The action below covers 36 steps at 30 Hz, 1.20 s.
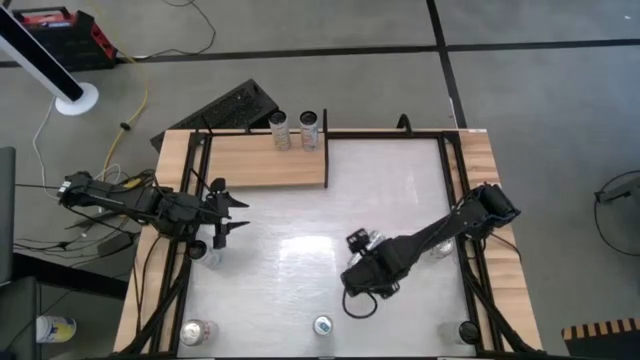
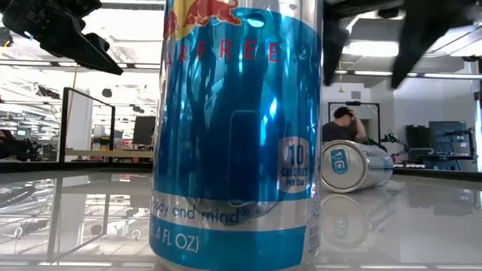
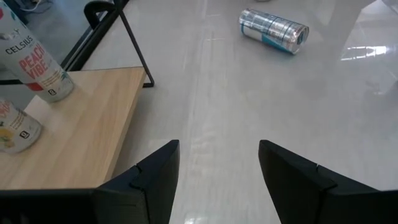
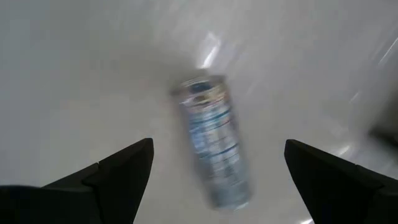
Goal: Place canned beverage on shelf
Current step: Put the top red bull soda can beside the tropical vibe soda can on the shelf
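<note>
White tabletop point(image 1: 290, 290): glossy, bears all items.

Shelf point(image 1: 265, 160): pale wood board with visible grain, at the far left of the table, just ahead of the left gripper point(image 1: 238, 212), whose fingers are spread with nothing between them. Two upright cans stand on its far edge: Celsius can point(image 3: 37, 62), white, lettered "CELSIUS PEACH VIBE", and a second white can point(image 3: 15, 127), label unreadable.

Blue can point(image 2: 237, 132): upright at the near table edge, partial lettering "FREE", "10 CALORIES PER CAN", "FL OZ".

Fallen can point(image 4: 214, 140): silver and blue, lying on its side on the tabletop directly beneath the right gripper point(image 4: 217, 180), which hangs over it with fingers spread wide, not touching; well apart from the shelf.

Person point(image 2: 343, 124): seated in the room beyond.
</note>
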Available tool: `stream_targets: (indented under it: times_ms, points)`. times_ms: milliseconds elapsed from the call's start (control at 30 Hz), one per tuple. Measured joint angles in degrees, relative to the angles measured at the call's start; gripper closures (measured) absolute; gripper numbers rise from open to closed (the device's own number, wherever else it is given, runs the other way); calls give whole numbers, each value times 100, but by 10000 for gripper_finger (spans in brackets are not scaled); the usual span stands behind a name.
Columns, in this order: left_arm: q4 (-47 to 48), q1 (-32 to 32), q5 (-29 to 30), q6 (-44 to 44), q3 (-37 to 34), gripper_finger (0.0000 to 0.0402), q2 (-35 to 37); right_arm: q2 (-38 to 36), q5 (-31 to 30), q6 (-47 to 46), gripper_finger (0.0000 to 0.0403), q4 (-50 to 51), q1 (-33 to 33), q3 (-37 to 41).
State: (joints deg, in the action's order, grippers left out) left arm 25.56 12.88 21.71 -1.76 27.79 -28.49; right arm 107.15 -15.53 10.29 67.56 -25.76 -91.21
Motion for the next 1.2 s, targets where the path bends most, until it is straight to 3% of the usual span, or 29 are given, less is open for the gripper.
stream_targets:
  times_ms: [133, 300, 467, 600, 733, 1000, 1200]
  points:
    - [-2, 0, -1, -7, 0, 195, -2, 2, 59, 826, 17, -91, 193, 169]
    - [0, 0, -2, -42, 0, 195, -1, 3, 421, 959, 17, -343, 547, 721]
    - [0, 0, -2, -42, 0, 195, 0, 5, 404, 1463, 17, -1325, 826, 1369]
    - [2, 0, -2, -42, 0, 195, 0, 2, 870, 1526, 17, -1719, 949, 1774]
    - [0, 0, -4, -42, 0, 195, 0, 5, 881, 1528, 22, -2008, 949, 2025]
    - [0, 0, -4, -42, 0, 195, -2, 2, 845, 1502, 93, -2629, 947, 2063]
    - [0, 0, -4, -42, 0, 195, 0, -2, 813, 949, 140, -2408, 980, 2063]
